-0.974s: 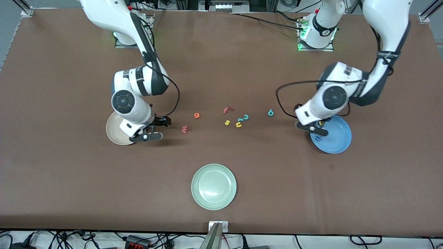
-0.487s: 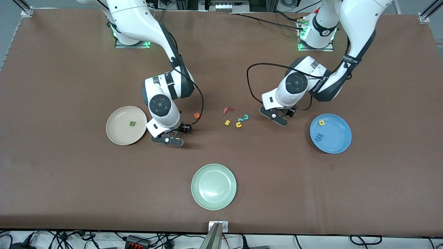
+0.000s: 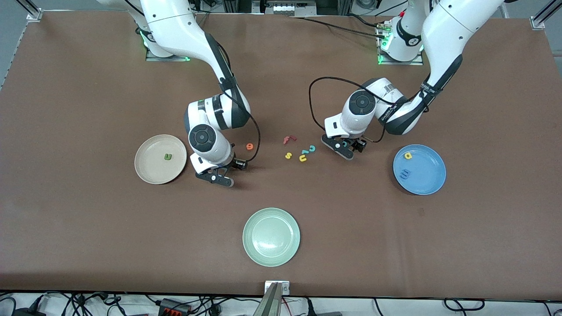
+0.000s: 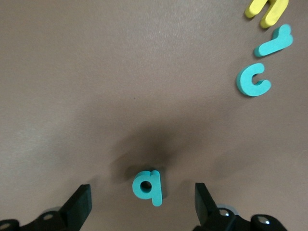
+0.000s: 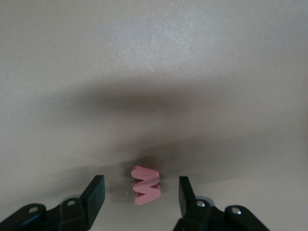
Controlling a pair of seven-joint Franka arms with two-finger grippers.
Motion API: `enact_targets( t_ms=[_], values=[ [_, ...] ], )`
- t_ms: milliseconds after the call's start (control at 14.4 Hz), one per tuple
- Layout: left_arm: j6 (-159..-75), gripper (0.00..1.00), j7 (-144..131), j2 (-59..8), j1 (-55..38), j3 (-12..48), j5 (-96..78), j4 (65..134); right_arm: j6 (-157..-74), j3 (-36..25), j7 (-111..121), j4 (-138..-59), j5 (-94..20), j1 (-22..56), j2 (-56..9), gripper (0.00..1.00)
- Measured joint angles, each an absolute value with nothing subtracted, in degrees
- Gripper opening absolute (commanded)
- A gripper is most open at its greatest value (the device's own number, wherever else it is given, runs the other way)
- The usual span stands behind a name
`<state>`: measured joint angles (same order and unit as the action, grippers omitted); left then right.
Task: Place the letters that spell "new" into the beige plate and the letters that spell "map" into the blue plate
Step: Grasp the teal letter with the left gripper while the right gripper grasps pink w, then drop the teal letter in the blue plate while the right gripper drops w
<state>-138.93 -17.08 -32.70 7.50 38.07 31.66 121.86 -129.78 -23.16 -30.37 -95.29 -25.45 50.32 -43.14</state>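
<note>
Left end effector: fingers apart, straddling the teal p lying on the counter, not touching it.
Right end effector: fingers apart around the pink w.
Beige plate: holds the green n.
Blue plate: holds the yellow a and blue m.
Orange e: on the counter beside the right arm.

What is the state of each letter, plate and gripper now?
left gripper: open, fingers either side of the teal p, which lies on the table.
right gripper: open, fingers either side of the pink w, on the table.
orange e: on the table.
beige plate: holds the green n.
blue plate: holds the yellow a and blue m.
green plate: empty.
</note>
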Motion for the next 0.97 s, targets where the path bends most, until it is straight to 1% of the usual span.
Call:
enact_targets(
  t_ms=[70, 139, 209, 278, 417, 487, 626, 695, 834, 974],
  values=[
    [-139.0, 0.69, -17.23, -33.03, 7.52, 38.04, 31.71, 121.86, -129.78, -23.14, -30.39, -95.28, -25.46, 50.64, -43.42, 0.65],
    [-139.02, 0.58, -17.26, -33.2, 7.55, 38.01, 31.71, 121.85, -129.79, -23.14, -30.47, -95.25, -25.47, 50.93, -43.74, 0.65],
    [-139.02, 0.45, -17.27, -33.37, 7.55, 38.0, 31.71, 121.85, -129.86, -23.14, -30.53, -95.23, -25.5, 51.12, -44.05, 0.63],
    [-139.04, 0.35, -17.27, -33.54, 7.55, 38.0, 31.71, 121.85, -130.12, -23.14, -30.55, -95.22, -25.51, 51.21, -44.29, 0.6],
    [-139.08, 0.15, -17.29, -33.7, 7.55, 37.99, 31.71, 121.85, -130.84, -23.14, -30.56, -95.18, -25.52, 51.22, -44.54, 0.49],
    [-139.09, 0.08, -17.3, -33.7, 7.56, 37.98, 31.71, 121.85, -130.96, -23.16, -30.56, -95.05, -25.52, 51.22, -44.52, 0.41],
    [-139.1, 0.08, -17.31, -33.7, 7.58, 37.98, 31.71, 121.8, -130.98, -23.19, -30.55, -94.89, -25.52, 51.21, -44.55, 0.24],
    [-139.08, 0.08, -17.31, -33.69, 7.68, 37.97, 31.72, 121.71, -131.0, -23.23, -30.55, -94.84, -25.52, 51.21, -44.53, 0.2],
    [-138.22, 0.08, -17.23, -33.38, 8.05, 37.99, 31.85, 121.06, -131.0, -23.3, -30.5, -94.68, -25.52, 51.17, -44.53, 0.19],
    [-133.81, 0.08, -17.14, -31.66, 8.69, 38.15, 32.32, 118.8, -131.0, -23.39, -30.06, -94.67, -25.52, 51.1, -44.55, 0.18]
  ],
)
